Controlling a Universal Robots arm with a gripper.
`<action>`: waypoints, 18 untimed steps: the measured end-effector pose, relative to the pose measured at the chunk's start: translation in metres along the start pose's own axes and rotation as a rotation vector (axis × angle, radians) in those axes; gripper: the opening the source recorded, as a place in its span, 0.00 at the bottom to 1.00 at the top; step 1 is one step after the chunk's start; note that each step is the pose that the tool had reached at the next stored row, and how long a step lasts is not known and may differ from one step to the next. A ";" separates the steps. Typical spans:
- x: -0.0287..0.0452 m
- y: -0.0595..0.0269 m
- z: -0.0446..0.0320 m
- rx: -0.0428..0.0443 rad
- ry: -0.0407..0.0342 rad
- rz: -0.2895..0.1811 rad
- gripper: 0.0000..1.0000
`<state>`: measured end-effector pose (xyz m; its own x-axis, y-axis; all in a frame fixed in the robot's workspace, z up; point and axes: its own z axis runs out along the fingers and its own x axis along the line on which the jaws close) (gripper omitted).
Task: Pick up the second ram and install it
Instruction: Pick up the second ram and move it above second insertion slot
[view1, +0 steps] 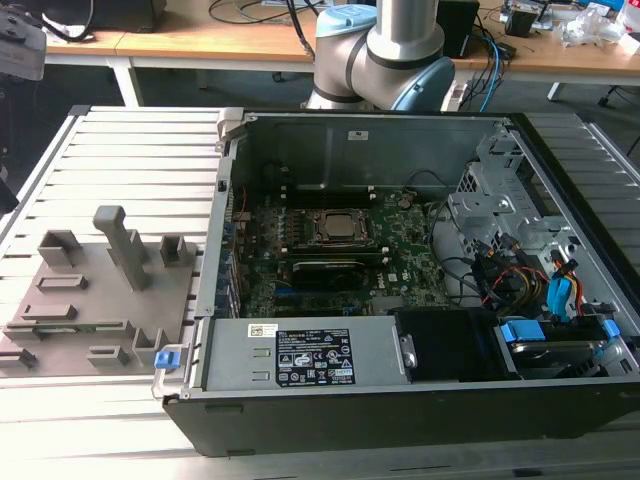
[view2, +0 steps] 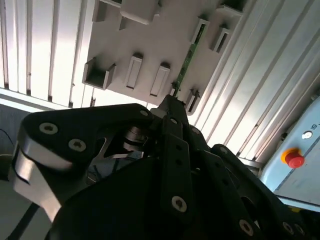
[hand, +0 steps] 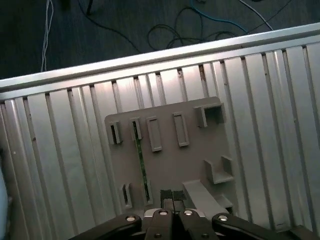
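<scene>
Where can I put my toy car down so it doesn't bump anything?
The bare ribbed table between the grey holder and the far edge is free, and so is the strip at the near edge. The holder is busy with slots and the green ram stick. The computer case is packed with the motherboard and cables.

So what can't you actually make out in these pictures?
The second ram: edge-on in both wrist views, so its chips and label are hidden.
Its near end, second wrist view: behind the gripper.
Motherboard, exterior view: memory slots too small to tell filled from free.
Gray holder plate, exterior view: slot contents too small to make out.
</scene>
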<state>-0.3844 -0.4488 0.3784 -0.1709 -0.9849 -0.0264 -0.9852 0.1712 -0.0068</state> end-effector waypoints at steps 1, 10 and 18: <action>0.0000 0.0000 0.0000 -0.0006 -0.0002 -0.022 0.11; 0.0000 0.0000 0.0000 -0.0051 -0.0013 -0.192 0.11; 0.0000 0.0000 0.0000 -0.0082 -0.0022 -0.311 0.11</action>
<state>-0.3844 -0.4488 0.3784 0.1391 -0.9899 -0.0265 -0.9903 -0.1390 -0.0069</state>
